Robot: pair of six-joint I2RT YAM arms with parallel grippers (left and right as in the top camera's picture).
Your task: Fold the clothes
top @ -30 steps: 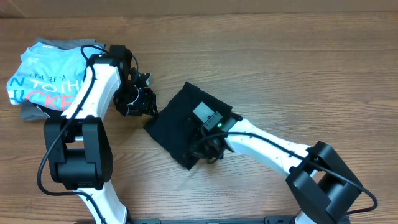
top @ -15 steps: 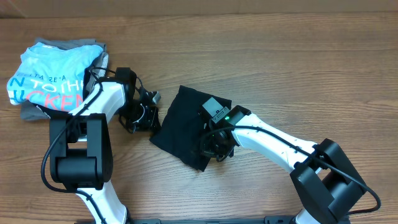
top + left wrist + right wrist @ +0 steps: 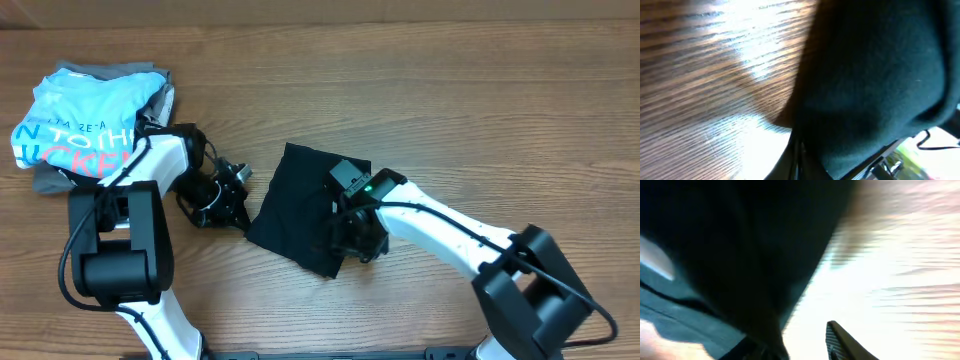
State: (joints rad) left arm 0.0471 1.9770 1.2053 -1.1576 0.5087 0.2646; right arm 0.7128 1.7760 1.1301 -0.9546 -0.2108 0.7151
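One black garment (image 3: 300, 210) at centre of table (image 3: 470, 100); two more stacked far left, blue shirt (image 3: 75, 110) over gray garment (image 3: 45, 180). Two grippers: left gripper (image 3: 228, 195) at the black garment's left edge, right gripper (image 3: 352, 240) atop it; can't tell either's grip.

Open tabletop (image 3: 480, 120) right, shirt pile (image 3: 85, 120) far-left

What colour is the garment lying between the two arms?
The garment is plain black, with no visible print; the overhead view shows it best.
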